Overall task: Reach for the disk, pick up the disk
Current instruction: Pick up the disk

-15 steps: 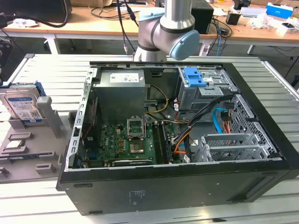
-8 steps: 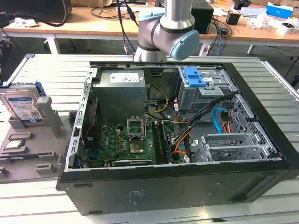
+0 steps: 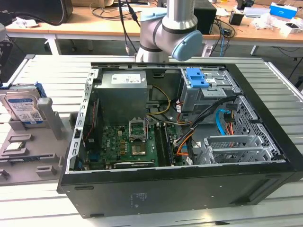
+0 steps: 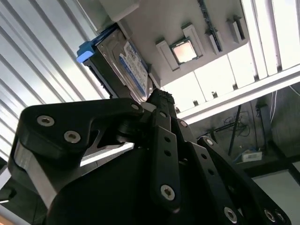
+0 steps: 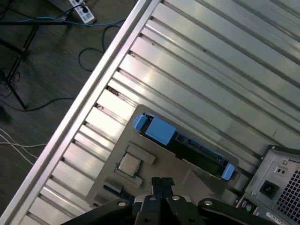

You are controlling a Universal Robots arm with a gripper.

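At the exterior view's left we see the disk (image 3: 21, 108) standing on edge in a grey holder (image 3: 49, 118), beside the open computer case (image 3: 189, 189), while in the first wrist view our gripper (image 5: 162, 183) hangs clear of it, fingertips pressed together, empty.

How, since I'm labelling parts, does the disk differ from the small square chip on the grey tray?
The disk is far larger than the chip. The disk stands on edge in a slot; the chip lies flat in a recess. The disk carries a label and blue frame; the chip is bare. Both are silver and sit on the grey tray.
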